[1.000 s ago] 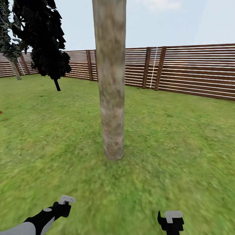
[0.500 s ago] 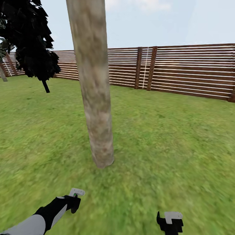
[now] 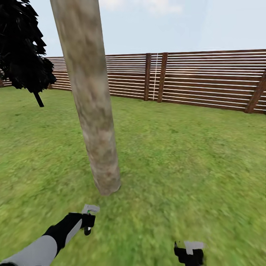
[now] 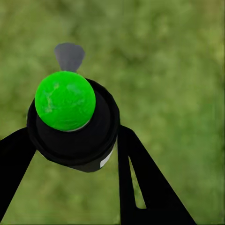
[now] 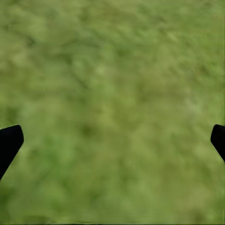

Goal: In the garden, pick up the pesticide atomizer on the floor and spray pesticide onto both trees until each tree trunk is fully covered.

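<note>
One tree's thick, mottled grey-tan trunk (image 3: 94,111) rises from the lawn just ahead and left of centre, its foliage out of frame. In the left wrist view the pesticide atomizer (image 4: 70,122), a black body with a bright green round top and a grey nozzle, sits between the black fingers of my left gripper (image 4: 75,140), which is shut on it. In the head view that left gripper (image 3: 88,218) is held out low, a short way in front of the trunk's base. My right gripper (image 3: 188,253) hangs low on the right, and its fingers stand wide apart over bare grass (image 5: 112,140). No mist is visible.
A brown slatted fence (image 3: 207,85) with darker posts closes the lawn at the back. A near-black tree (image 3: 22,51) with a thin dark trunk stands far left. Open grass (image 3: 192,155) stretches to the right of the trunk.
The whole view has swung, so the trunk and fence now sit further left in the picture. My left arm has reached further forward and up toward the trunk's base. The right gripper has barely moved.
</note>
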{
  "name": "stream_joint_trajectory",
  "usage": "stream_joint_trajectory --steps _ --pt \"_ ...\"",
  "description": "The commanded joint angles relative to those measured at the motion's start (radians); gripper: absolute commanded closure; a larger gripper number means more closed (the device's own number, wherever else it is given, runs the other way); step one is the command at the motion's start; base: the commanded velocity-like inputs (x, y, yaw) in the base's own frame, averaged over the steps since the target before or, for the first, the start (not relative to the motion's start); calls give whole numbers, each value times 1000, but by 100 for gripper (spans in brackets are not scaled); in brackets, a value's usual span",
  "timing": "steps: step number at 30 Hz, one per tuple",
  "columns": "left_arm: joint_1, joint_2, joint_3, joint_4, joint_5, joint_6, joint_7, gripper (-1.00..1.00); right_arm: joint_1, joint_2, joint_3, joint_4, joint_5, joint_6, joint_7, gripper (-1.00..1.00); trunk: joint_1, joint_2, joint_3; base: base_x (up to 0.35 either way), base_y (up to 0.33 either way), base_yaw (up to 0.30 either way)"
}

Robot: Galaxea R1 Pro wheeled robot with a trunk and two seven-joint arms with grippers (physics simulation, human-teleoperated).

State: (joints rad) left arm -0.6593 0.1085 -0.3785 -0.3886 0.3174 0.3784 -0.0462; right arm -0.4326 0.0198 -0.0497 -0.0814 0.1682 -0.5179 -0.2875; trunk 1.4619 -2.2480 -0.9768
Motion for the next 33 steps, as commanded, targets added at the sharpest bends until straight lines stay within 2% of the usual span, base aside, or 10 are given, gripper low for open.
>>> stream_joint_trajectory --steps 1,3,4,5,11,19,21,23,29,33 --pt "-1 1 1 -20 -4 22 0 100 0 -10 -5 -1 3 0 86 -100 0 0 0 0 0 0" --pt "-3 22 4 -34 -4 53 0 100 0 -43 -12 -3 2 1 160 -100 0 0 0 0 0 0" --pt "-4 97 4 -40 -3 70 -6 100 0 -64 -64 -5 -8 1 191 -100 0 0 0 0 0 0" --pt "0 104 2 -42 -6 72 -6 100 0 -66 -79 -6 -9 1 193 -100 0 0 0 0 0 0" --pt "-10 17 -8 -73 -14 77 -1 100 0 -67 -88 -3 -9 1 198 -100 0 0 0 -186 0 0" --pt "-112 61 -2 -121 -14 225 -3 100 0 -67 -90 -4 -9 1 197 -100 0 0 0 -8 0 0" --pt "-116 -6 -7 -126 -17 228 -1 100 0 -67 -90 -4 -9 1 197 -100 0 0 0 0 0 0" --pt "-117 -33 -7 -127 -18 229 0 100 0 -67 -90 -5 -9 1 197 -100 0 0 0 0 0 0" --pt "-113 91 1 -127 -13 229 -2 100 0 -67 -89 -4 -9 1 196 -100 0 0 0 -17 0 0" --pt "-113 27 -6 -151 -16 230 0 100 0 -67 -88 -3 -9 1 196 -100 0 0 0 -294 0 0"
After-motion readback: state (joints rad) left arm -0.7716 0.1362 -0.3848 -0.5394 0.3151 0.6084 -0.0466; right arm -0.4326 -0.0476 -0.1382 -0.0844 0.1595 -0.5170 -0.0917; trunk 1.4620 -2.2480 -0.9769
